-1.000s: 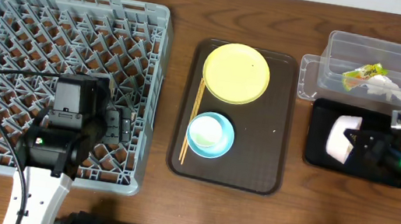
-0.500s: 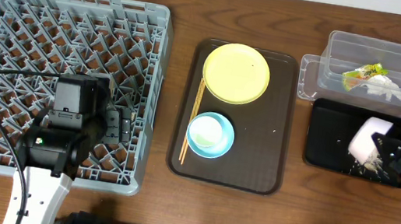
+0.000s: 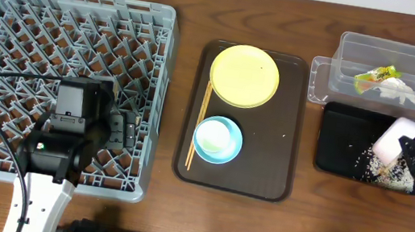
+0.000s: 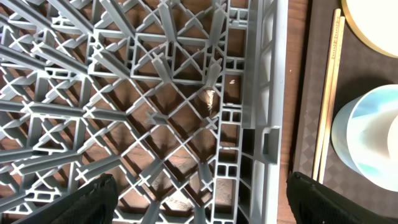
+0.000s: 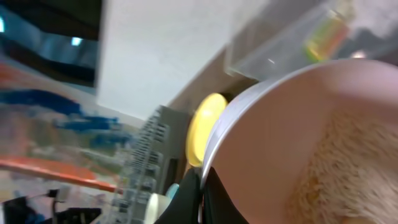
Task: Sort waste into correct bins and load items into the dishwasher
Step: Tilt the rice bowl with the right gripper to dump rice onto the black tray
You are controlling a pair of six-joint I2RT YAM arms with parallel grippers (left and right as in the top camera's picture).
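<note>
The white bowl (image 3: pixel 396 140) is pinched at its rim by the right gripper (image 5: pixel 202 193) and tilted over the black tray (image 3: pixel 337 150), in which loose rice (image 3: pixel 375 166) is scattered. A green-and-yellow wrapper (image 3: pixel 377 77), its print too small to be read, is held in the clear tub (image 3: pixel 347 50). On the brown tray (image 3: pixel 291 103) are set a yellow plate (image 3: pixel 244 75), chopsticks (image 3: pixel 198 127) and a blue bowl (image 3: pixel 217 139) with a small white cup (image 3: pixel 215 137) inside. The left gripper (image 4: pixel 205 199) is spread wide, holding nothing, above the grey rack (image 3: pixel 10 15). Everything is laid on a wooden table (image 3: pixel 162 207).
</note>
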